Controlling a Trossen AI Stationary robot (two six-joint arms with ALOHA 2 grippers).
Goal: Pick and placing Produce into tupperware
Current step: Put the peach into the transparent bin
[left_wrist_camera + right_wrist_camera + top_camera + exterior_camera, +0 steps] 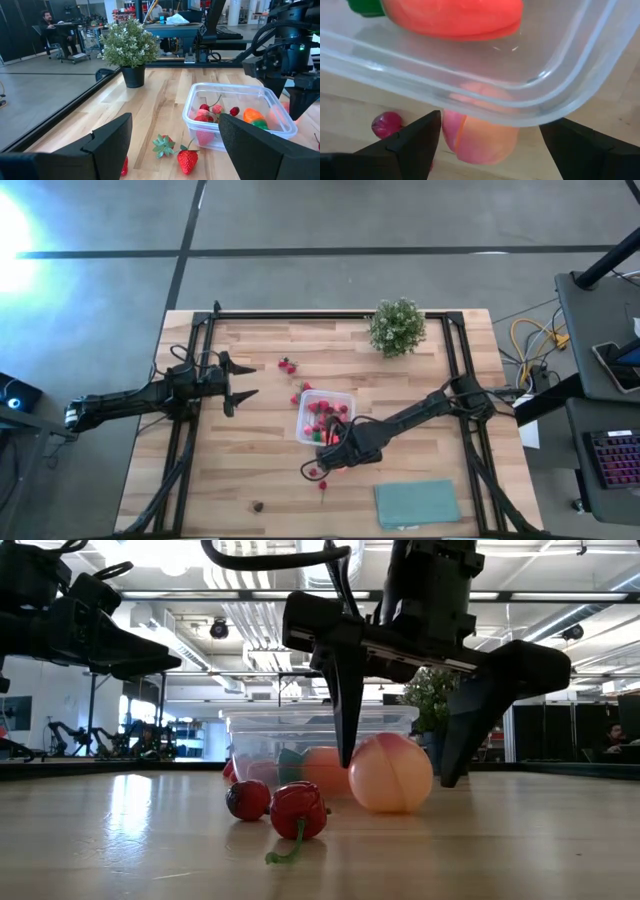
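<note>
1. As the right gripper (400, 775) hangs spread wide, the peach (391, 773) sits on the table between its fingers, unclamped.
2. The tupperware (320, 725) lies just beyond; the left gripper (240, 384) waits open, well apart.

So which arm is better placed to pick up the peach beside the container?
The right. Its pincer is open, one finger on each side of the peach, right by the tupperware. The left pincer waits open, farther away.

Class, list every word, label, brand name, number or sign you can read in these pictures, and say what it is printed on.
None can be read. The clear container, the toy fruit, the potted plant and the green cloth carry no print. The keyboard at the table's side is too small to read.
</note>
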